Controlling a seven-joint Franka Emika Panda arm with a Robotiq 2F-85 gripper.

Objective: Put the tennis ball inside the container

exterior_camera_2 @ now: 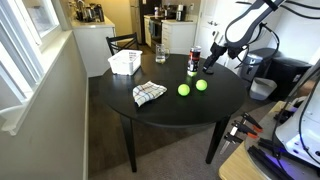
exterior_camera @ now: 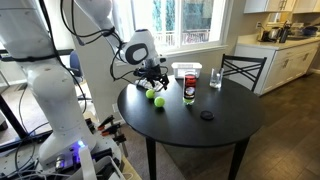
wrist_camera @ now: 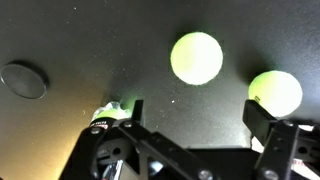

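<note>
1. Status: nothing done yet. Both balls lie on the table, none in the tub. By my read, grasp, carry and drop are all left.
2. Far left in an exterior view: the container, near the table edge and well apart from the balls. No ball shows in it; the rest of its inside is too small to read.
3. Next: checked cloth, flat. Behind it is a clear glass, contents unreadable.
4. Middle: tennis ball and its twin, near each other, not touching (either could serve as the target).
5. Dark can, upright behind them.
6. Right: gripper hangs just beside the can, jaws spread, holding nothing. The wrist view shows the fingers wide, bare table between them, both balls ahead.
</note>
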